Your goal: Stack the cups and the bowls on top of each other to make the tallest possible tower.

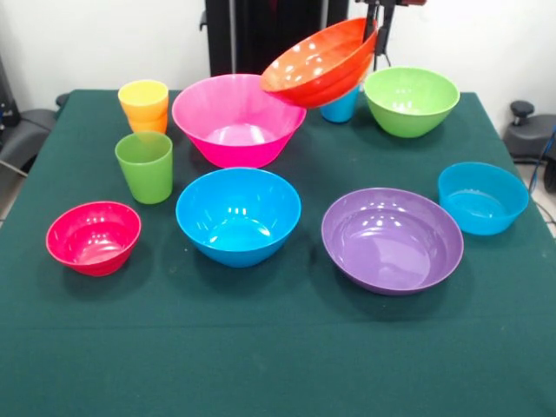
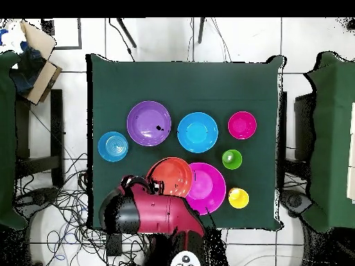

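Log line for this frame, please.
phase: carry | gripper: shut on orange bowl rim, bowl tilted in air beside pink bowl | tower: not started | yellow cup nested in orange cup

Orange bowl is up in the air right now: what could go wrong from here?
1. The orange bowl hangs tilted, held at its rim by the tool; it might slip.
2. It overlaps the pink bowl; released off-centre, it may nest crooked.
3. The blue cup stands just beneath and might get knocked.
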Motion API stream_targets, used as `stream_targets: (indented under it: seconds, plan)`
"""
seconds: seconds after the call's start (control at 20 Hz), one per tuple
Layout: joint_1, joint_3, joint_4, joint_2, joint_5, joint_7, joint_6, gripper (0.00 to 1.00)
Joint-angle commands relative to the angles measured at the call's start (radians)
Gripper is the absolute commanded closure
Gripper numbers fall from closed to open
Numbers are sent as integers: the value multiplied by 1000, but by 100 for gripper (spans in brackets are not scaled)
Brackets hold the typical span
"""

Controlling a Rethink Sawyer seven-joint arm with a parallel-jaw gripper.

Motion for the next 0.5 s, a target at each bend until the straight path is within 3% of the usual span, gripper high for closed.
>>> stream_targets:
  seconds: [0.05,0.35,0.5]
  plan:
    - [-22,154,40,9,-101,-19,-45,100]
    - [-40,175,45,5,-117,-3,-49,100]
    - [-85,213,64,-22,-120,-31,-24,100]
